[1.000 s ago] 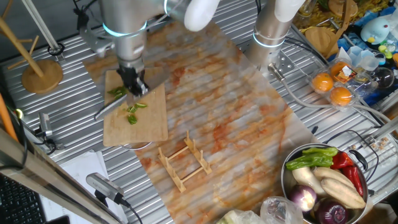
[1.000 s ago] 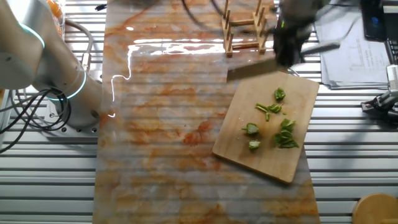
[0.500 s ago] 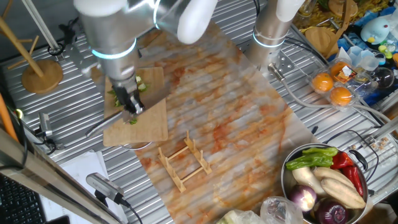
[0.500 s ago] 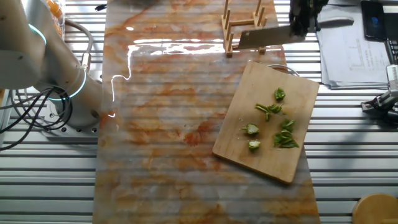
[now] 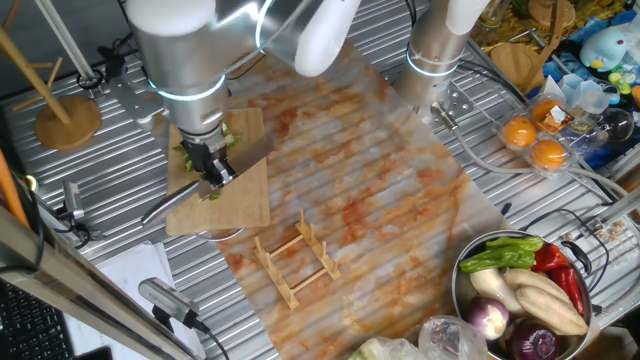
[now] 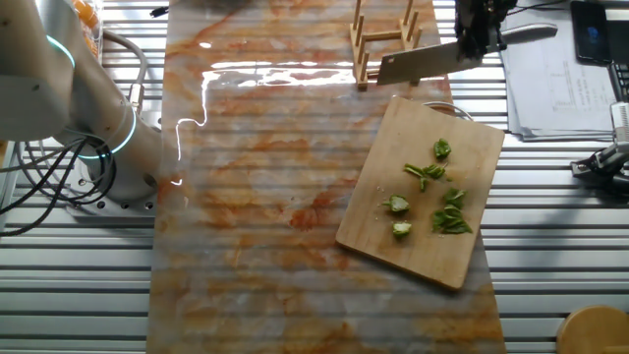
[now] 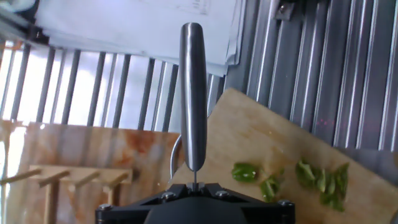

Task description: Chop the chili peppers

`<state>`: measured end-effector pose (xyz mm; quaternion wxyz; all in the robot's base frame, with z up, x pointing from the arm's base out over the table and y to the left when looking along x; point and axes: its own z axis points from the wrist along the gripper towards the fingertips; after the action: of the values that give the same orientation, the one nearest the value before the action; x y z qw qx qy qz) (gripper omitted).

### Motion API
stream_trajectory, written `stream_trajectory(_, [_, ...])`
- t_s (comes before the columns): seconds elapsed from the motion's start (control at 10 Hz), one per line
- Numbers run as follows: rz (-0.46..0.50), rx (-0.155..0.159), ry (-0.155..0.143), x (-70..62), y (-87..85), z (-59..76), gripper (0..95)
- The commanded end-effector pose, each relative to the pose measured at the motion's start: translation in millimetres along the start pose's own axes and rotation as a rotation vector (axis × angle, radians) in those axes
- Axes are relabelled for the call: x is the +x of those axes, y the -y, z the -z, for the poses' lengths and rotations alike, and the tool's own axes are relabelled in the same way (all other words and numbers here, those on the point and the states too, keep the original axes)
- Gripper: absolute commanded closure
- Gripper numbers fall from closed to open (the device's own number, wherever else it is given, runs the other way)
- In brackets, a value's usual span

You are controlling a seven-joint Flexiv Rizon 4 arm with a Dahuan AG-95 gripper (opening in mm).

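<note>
The chili peppers lie as several small bright green chunks [image 6: 432, 197] on the wooden cutting board [image 6: 393, 236]. In the hand view the chili chunks [image 7: 245, 171] sit low on the board [image 7: 261, 134]. In one fixed view the arm hides most of the chili; a few bits [image 5: 228, 138] show by it on the board [image 5: 245, 205]. My gripper [image 6: 480, 39] is shut on a steel knife [image 6: 418, 63], held in the air above the board's edge nearest the rack. The knife handle [image 7: 193, 93] sticks out past my gripper [image 7: 194, 185]. From the side, my gripper [image 5: 212, 172] hangs over the board.
A wooden rack [image 5: 295, 258] stands beside the board on the marbled mat [image 6: 265, 197]. A second arm's base [image 5: 440, 50] is at the mat's far side. A bowl of mixed vegetables [image 5: 466, 297], oranges [image 5: 535, 140], papers [image 6: 560, 79] and a wooden stand [image 5: 65, 120] ring the area.
The knife has risen off the board and moved toward the rack-side edge over the last second. It has hardly moved in the last half second.
</note>
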<state>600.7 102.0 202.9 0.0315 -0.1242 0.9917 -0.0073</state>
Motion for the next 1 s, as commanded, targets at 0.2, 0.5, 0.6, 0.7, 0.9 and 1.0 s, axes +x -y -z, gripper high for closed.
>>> stream_trajectory(0.2, [-0.082,-0.028,-0.034,-3.7,-16.4,2.0,95.0])
stream_trajectory(0.5, [-0.133,-0.031,-0.047,-3.6,-70.4,6.9,95.0])
stream_trajectory(0.6, [-0.142,-0.027,-0.044,3.4,-84.7,0.6,95.0])
stream_trajectory(0.7, [-0.153,-0.025,-0.033,10.5,-91.8,-7.1,95.0])
stream_trajectory(0.9, [-0.153,-0.010,-0.027,26.6,-105.9,-22.1,95.0])
stream_trajectory(1.0, [-0.151,-0.007,-0.020,31.2,-108.6,-28.2,95.0])
